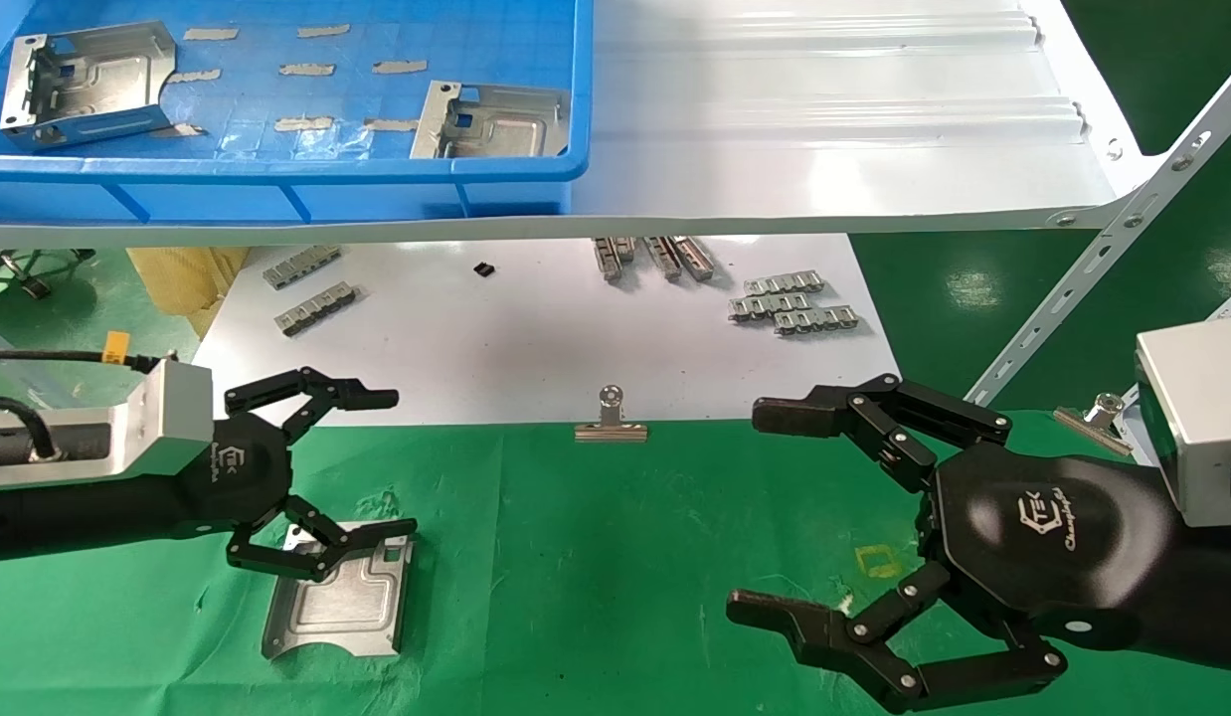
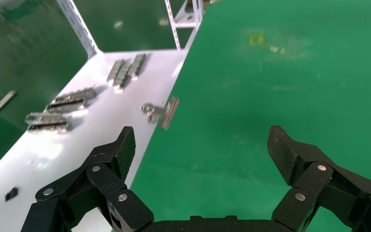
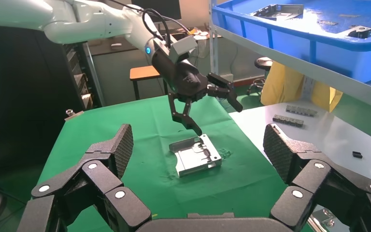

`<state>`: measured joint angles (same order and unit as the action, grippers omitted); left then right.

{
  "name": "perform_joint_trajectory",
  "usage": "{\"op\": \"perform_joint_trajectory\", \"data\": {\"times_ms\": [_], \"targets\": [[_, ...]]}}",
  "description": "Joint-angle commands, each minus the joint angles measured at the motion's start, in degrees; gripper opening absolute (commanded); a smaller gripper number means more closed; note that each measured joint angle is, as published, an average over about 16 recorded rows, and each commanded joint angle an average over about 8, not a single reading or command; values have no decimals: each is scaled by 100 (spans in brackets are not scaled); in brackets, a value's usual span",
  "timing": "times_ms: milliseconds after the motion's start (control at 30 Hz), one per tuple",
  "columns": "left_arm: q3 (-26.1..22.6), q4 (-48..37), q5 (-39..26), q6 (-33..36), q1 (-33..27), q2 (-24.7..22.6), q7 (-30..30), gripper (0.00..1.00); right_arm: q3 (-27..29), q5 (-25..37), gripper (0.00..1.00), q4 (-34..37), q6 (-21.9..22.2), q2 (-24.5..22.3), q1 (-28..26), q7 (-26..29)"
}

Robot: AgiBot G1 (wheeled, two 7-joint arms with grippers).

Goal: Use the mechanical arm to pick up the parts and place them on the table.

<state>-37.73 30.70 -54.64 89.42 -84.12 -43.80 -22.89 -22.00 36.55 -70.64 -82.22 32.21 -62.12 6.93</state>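
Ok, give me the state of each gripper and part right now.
Left gripper: open, empty, just above the placed part.
Right gripper: open, empty, over the table.
Part on the table: lying flat, released.
Two parts in the blue tray: left one, right one, unpicked.

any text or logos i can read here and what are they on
White logo mark on the left gripper body: lettering beside it too small to read.
"Champions", roughly, in white script under a logo mark on the right gripper body; not sure of the spelling.
Nothing readable on the parts, blue tray or green table.
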Motion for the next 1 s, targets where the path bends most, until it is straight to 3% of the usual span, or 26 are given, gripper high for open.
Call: {"op": "perform_joint_trajectory", "data": {"times_ms": [33, 1000], "targets": [[110, 218, 65, -19, 115, 45, 171, 100, 0, 0, 100, 0, 0, 0, 0, 0], [1720, 3398, 1013, -295, 1788, 696, 2666, 100, 0, 0, 100, 0, 0, 0, 0, 0]]}}
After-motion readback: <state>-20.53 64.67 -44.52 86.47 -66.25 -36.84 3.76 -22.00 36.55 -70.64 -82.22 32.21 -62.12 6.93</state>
